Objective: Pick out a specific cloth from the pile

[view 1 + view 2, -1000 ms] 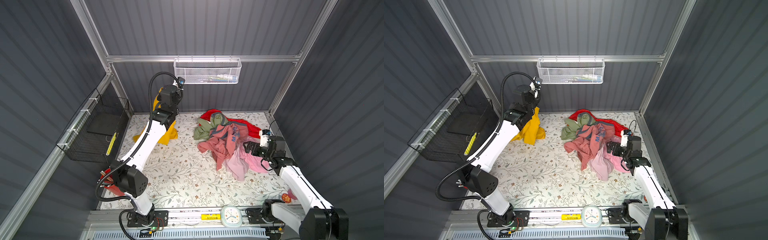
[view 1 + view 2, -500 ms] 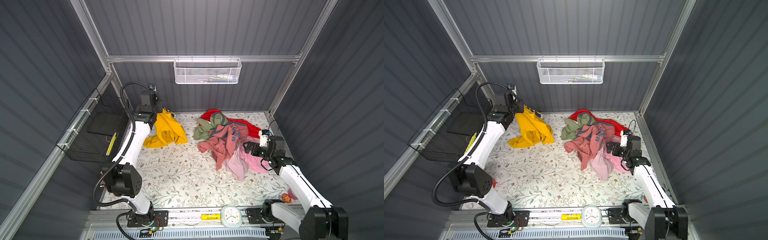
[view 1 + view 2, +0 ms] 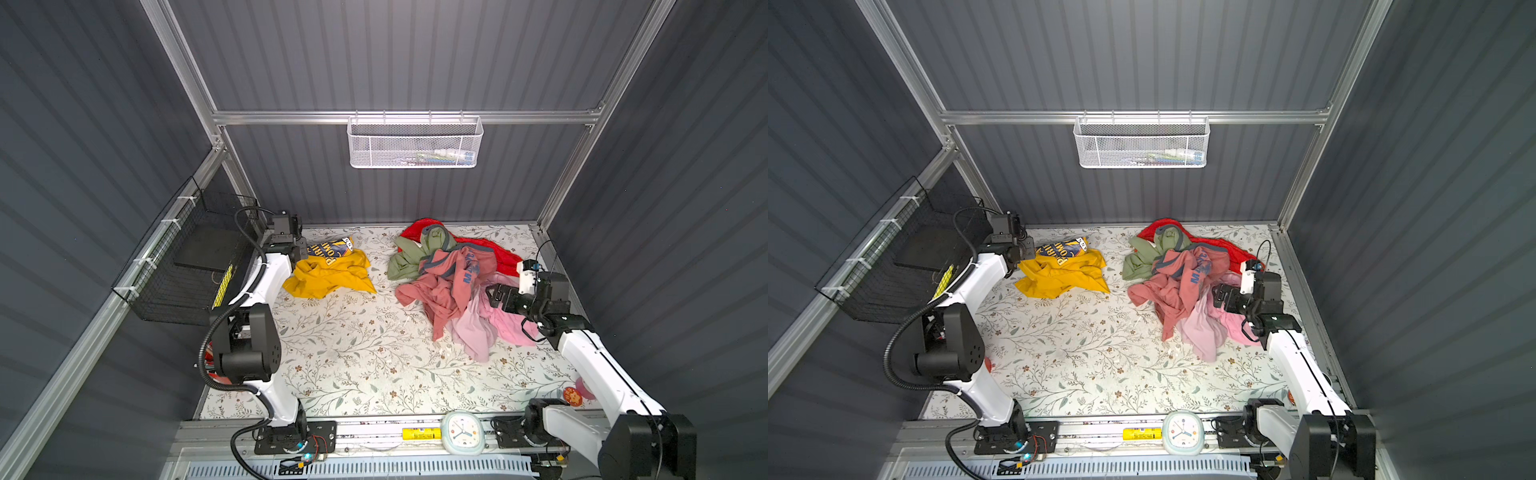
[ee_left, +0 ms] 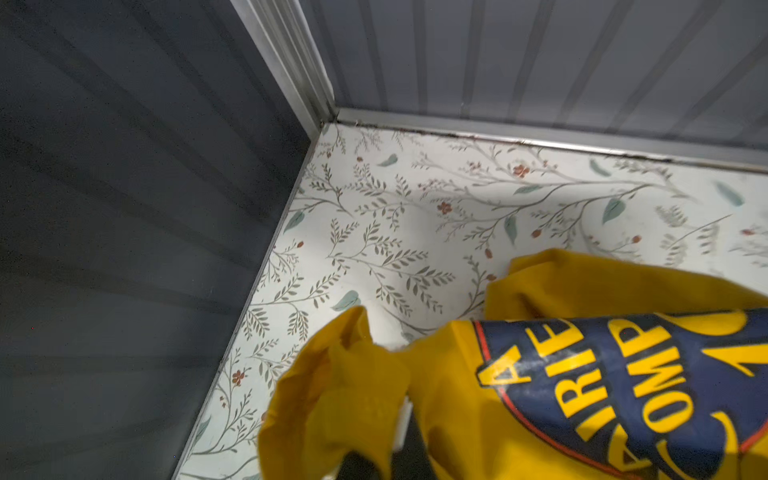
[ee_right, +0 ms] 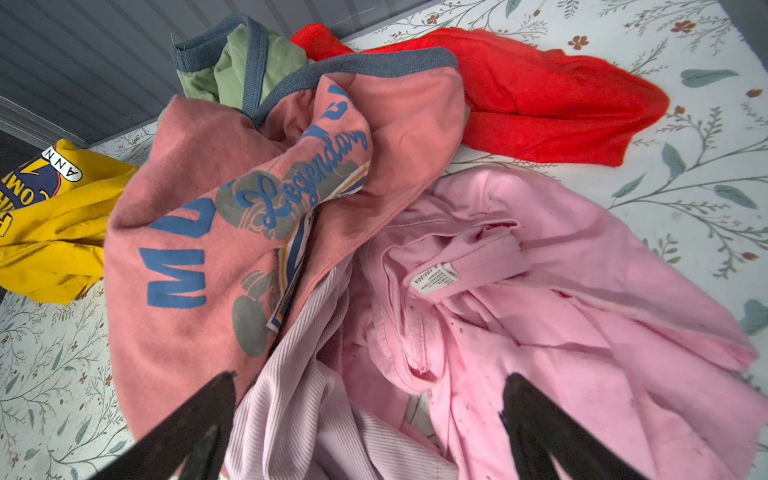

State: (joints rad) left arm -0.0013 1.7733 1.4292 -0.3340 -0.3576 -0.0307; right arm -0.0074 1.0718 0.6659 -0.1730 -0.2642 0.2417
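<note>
The cloth point(image 3: 332, 276), a bright yellow T-shirt with a navy emblem, lies crumpled on the table near the back left corner, apart from the pile point(image 3: 449, 278). My left gripper point(image 3: 301, 253) is low at the cloth's left edge and shut on a fold of it. In the left wrist view the yellow cloth point(image 4: 457, 395) drapes over the left gripper point(image 4: 374, 457) and hides most of it. The pile point(image 5: 249, 249) holds salmon-pink, olive, red and light pink garments. My right gripper point(image 5: 370, 399) hovers open over the pile's light pink part, holding nothing.
A black wire basket point(image 3: 187, 266) hangs on the left wall beside my left arm. A white mesh basket point(image 3: 413, 143) hangs on the back wall. A small clock point(image 3: 462, 432) sits on the front rail. The back and left walls stand close to the left gripper.
My left arm swung left and down toward the back left corner with the yellow cloth, which went from hanging to lying on the table. The right arm stayed still.
</note>
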